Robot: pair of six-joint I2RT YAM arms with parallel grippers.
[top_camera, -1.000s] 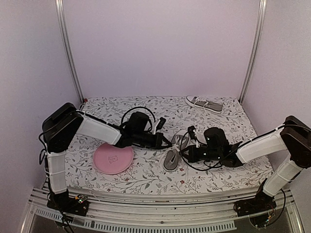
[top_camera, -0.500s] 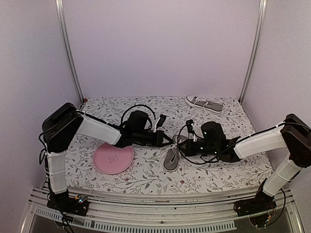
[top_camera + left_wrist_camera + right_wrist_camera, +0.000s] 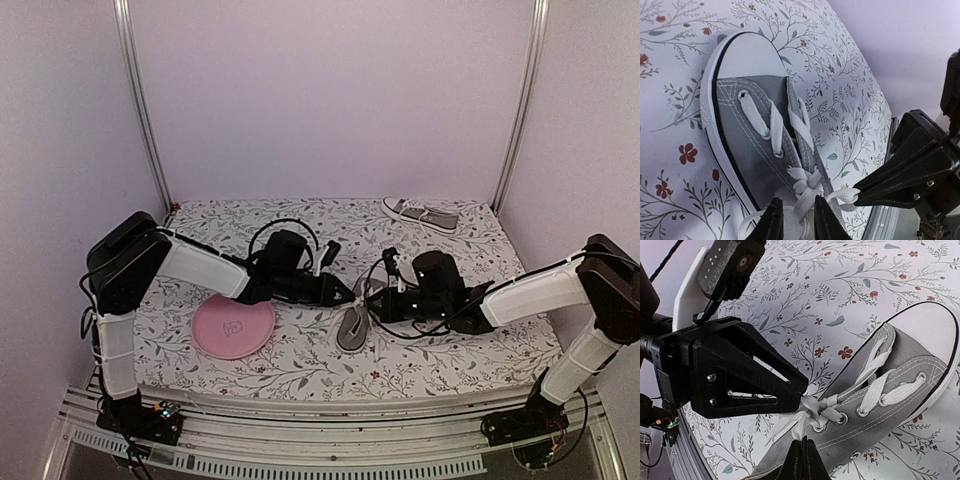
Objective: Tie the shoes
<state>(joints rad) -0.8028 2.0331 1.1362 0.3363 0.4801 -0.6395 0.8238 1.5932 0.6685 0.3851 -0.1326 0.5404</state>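
One grey sneaker lies mid-table, toe toward the back edge, between both grippers. In the left wrist view this shoe shows white laces crossed into a first knot. My left gripper is open, its fingers straddling a lace strand just below the knot without clamping it. My right gripper is shut on another lace strand coming off the knot, beside the shoe. The two gripper tips almost touch at the knot. The second sneaker lies at the back right.
A round pink plate lies left of the shoe, under the left arm. Metal frame posts stand at the back corners. Black cables loop over both wrists. The floral cloth covers the table.
My right gripper has moved slightly back and up, still at the shoe's knot and close to the left gripper. The left gripper has barely shifted.
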